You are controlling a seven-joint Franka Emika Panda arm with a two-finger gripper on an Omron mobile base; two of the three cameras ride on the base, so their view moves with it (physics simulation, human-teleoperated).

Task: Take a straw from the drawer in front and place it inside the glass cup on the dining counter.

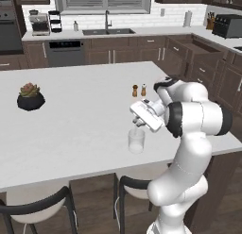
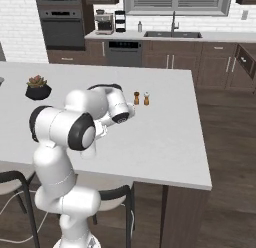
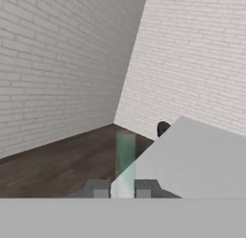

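The gripper (image 1: 137, 123) hangs just above the glass cup (image 1: 136, 140), which stands upright on the white tabletop (image 1: 80, 129) of the dining counter, near its front edge at about 5 o'clock from the tabletop's middle in the left base view. In the hand view the two dark fingertips (image 3: 97, 188) stand close together, clamped on the straw (image 3: 125, 160), which rises between them as a pale, faintly greenish upright stick. From the base views the straw is too thin to make out, and I cannot tell whether its lower end has entered the cup; nothing else can be seen inside the clear tumbler.

At about 12 o'clock from the cup, farther back on the tabletop, stand two small shakers side by side, a brown one (image 1: 134, 91) and a white-topped one (image 1: 143, 90). Well apart at 9 to 10 o'clock sits a black bowl-shaped pot (image 1: 30, 101) holding a small reddish-green succulent (image 1: 29, 89).

Against the back wall a sink (image 1: 108, 31) is set in the far counter. At 1 o'clock from the cup, along the right-hand cabinets, the dark-brown drawer (image 1: 203, 48) stands pulled open; what lies in it cannot be seen. Black-framed stools (image 1: 42, 204) stand tucked under the near edge.
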